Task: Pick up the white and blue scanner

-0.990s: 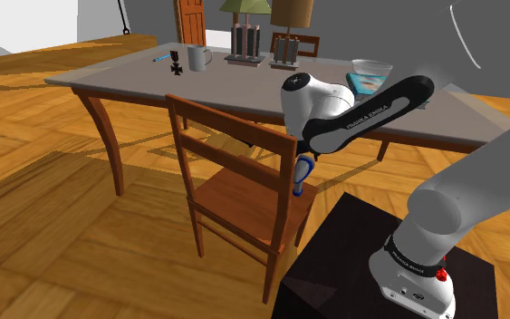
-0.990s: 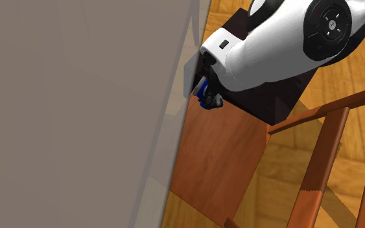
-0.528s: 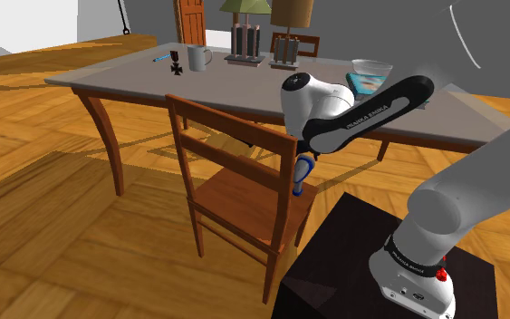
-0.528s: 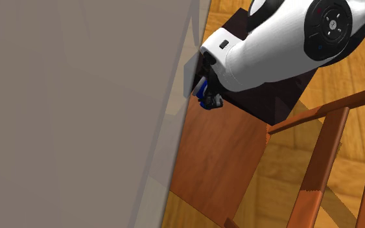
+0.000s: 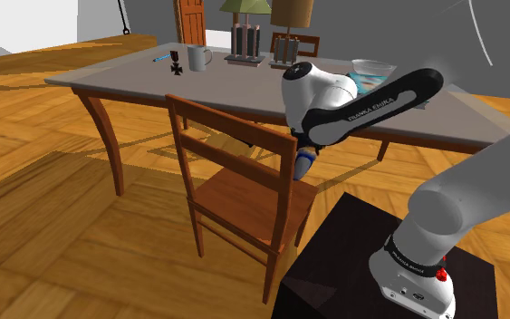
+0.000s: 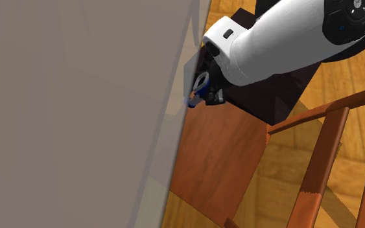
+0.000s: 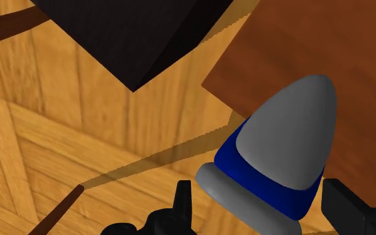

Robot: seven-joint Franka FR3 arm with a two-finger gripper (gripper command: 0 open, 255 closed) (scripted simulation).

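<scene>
Bent arm [image 5: 370,104], scanner [image 7: 283,157] in tool [image 7: 261,203]

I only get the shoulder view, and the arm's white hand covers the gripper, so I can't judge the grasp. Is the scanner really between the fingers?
Observer: Yes. In the wrist view the scanner sits between the gripper's two black fingers, and both touch its sides.
Operator: What does it look like up close?
Observer: A grey rounded nose and a grey base, with a deep blue band between them; no white.
Operator: How near is the table?
Observer: The second exterior view looks down on it: the scanner shows right beside the grey tabletop's edge, with the brown chair seat below it in the picture. Whether it touches the table I cannot tell.
</scene>
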